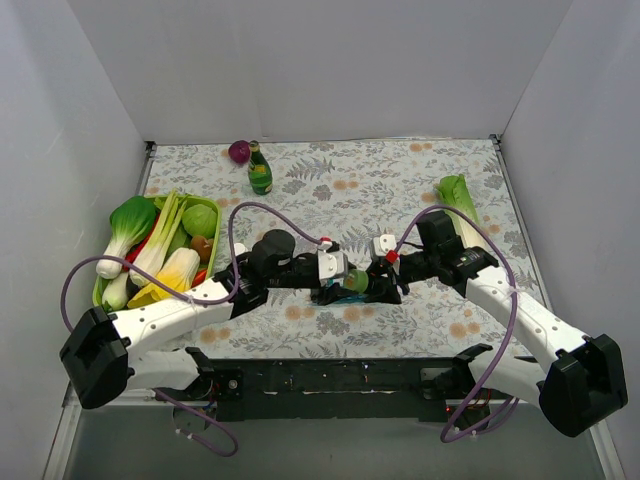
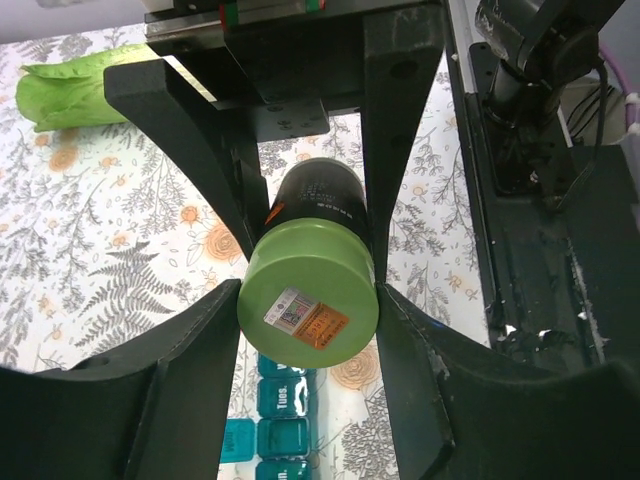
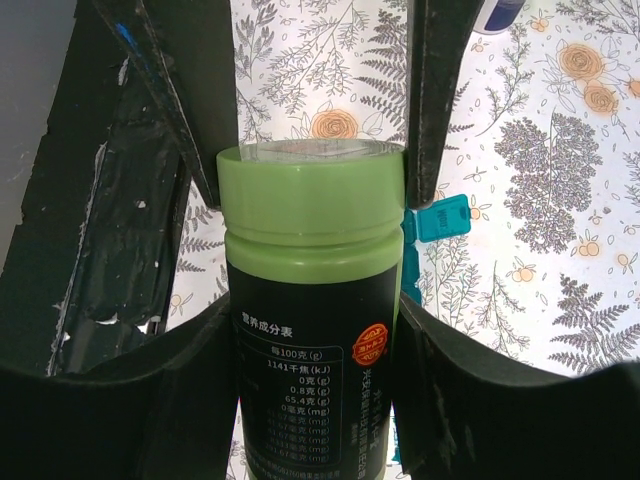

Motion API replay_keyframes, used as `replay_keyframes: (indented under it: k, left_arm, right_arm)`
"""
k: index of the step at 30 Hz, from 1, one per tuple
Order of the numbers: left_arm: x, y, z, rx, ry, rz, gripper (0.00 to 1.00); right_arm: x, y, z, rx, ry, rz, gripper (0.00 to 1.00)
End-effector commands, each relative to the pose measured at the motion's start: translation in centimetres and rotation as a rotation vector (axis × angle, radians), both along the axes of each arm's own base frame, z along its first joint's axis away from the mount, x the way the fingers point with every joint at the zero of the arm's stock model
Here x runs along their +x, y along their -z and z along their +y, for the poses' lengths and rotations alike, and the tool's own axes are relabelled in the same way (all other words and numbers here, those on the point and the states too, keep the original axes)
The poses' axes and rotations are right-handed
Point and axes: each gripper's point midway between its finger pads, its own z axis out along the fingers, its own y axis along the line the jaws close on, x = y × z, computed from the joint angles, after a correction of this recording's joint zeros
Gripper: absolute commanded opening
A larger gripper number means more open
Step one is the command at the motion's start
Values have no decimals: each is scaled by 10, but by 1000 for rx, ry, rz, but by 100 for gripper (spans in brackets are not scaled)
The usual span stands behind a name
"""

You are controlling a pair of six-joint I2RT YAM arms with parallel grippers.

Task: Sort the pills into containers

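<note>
Centrally above the flower-printed tablecloth, a dark cylindrical plastic bottle with a light green screw cap lay on its side between both arms. The left gripper was closed against the cap's two sides, its stickered top facing that wrist camera. The right gripper was clamped around the bottle's dark labelled body just behind the cap. The long teal-blue plastic pill organiser lay on the cloth below the held bottle, its lettered square compartments showing at the lower edge of the left wrist view.
</note>
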Motion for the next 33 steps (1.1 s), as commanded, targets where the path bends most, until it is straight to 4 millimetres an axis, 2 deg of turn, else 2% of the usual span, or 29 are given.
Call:
replay_keyframes:
  k: [1, 3, 4, 5, 6, 7, 11, 14, 20, 24, 30, 33]
  left_arm:
    - [-3, -12, -3, 16, -28, 142, 27]
    - [3, -21, -9, 15, -79, 226, 20]
    - [1, -17, -8, 40, -131, 374, 14]
    - [5, -12, -10, 59, -166, 447, 0]
    - [12, -23, -13, 45, -215, 517, 0]
    - [8, -17, -11, 76, -254, 655, 0]
    - [-2, -13, -10, 85, -289, 999, 0]
    - [-4, -17, -6, 53, -355, 1148, 0]
    - [10, -24, 9, 2, -582, 1285, 0]
    - [15, -24, 11, -10, -648, 1395, 0]
    - [24, -23, 18, -43, -620, 1547, 0]
    - [18, -26, 18, -62, -556, 1671, 0]
  right_arm:
    - [-2, -17, 5, 49, -33, -34, 1]
    - [-1, -17, 4, 44, -24, -38, 1]
    - [2, -15, 3, 35, -12, -45, 1]
    - [3, -15, 3, 30, -6, -49, 1]
    - [4, -14, 3, 27, 1, -55, 1]
    - [6, -14, 2, 22, 9, -60, 1]
    - [10, -14, 1, 14, 28, -68, 1]
    - [12, -14, 0, 8, 44, -73, 1]
    - [15, -15, 1, 6, 54, -76, 1]
    - [16, -17, 2, 7, 54, -74, 1]
    - [14, -15, 1, 4, 56, -74, 1]
    - [15, -13, 0, -1, 62, -78, 1]
